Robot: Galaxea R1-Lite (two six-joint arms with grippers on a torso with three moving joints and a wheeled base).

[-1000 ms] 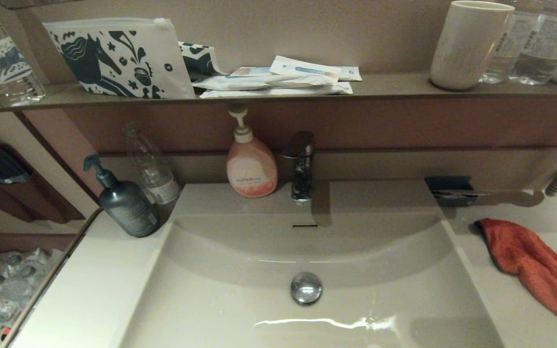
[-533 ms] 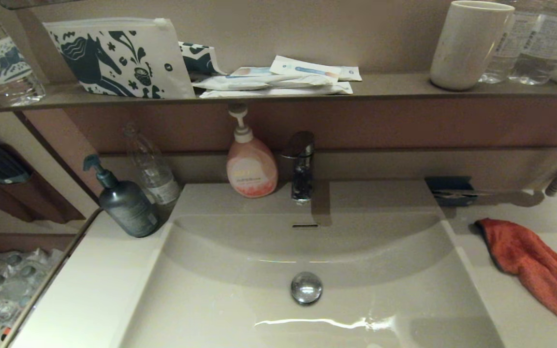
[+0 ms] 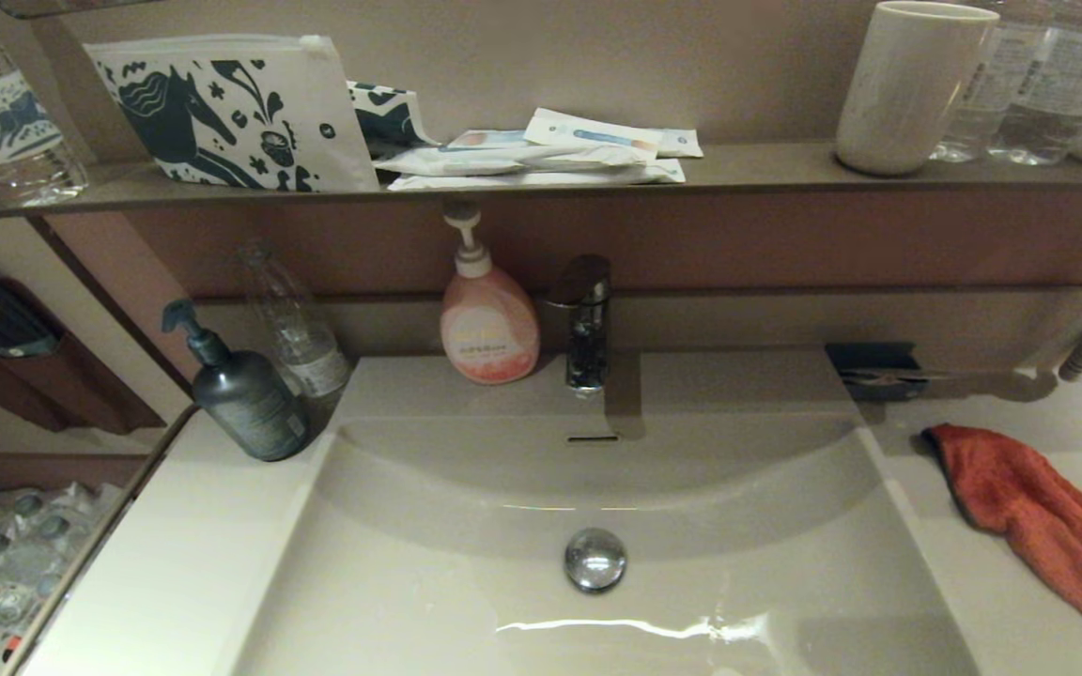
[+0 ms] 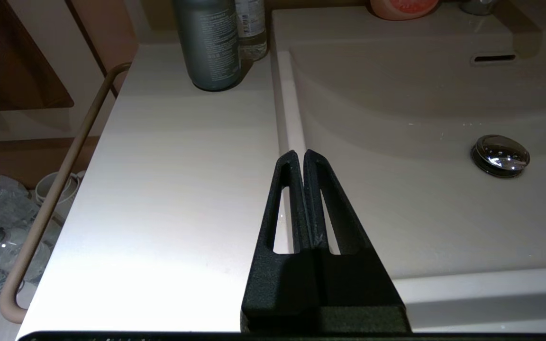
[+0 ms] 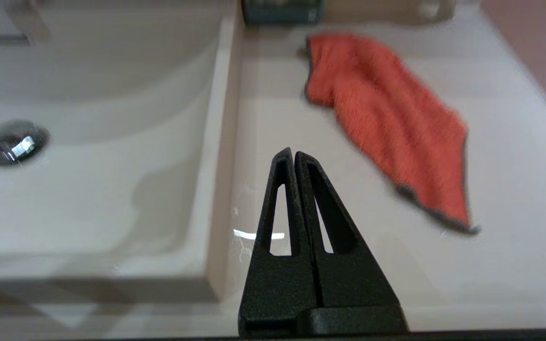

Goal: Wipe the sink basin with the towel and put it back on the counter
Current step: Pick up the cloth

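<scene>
Orange-red towel (image 3: 1043,516) lies flat on counter (image 3: 1001,601), beside sink basin (image 3: 466,610) rim.

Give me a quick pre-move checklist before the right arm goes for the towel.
1. Towel reachable: ok, it lies loose on the counter right of the basin, nothing on it.
2. Right gripper open for the grasp: not ok, fingers shut, empty, above the counter near the basin rim.
3. Left gripper out of the way: ok, shut, empty, over the left rim.
4. Sink basin free of objects: ok, only the drain plug.
5. Basin dry: cannot tell.
</scene>
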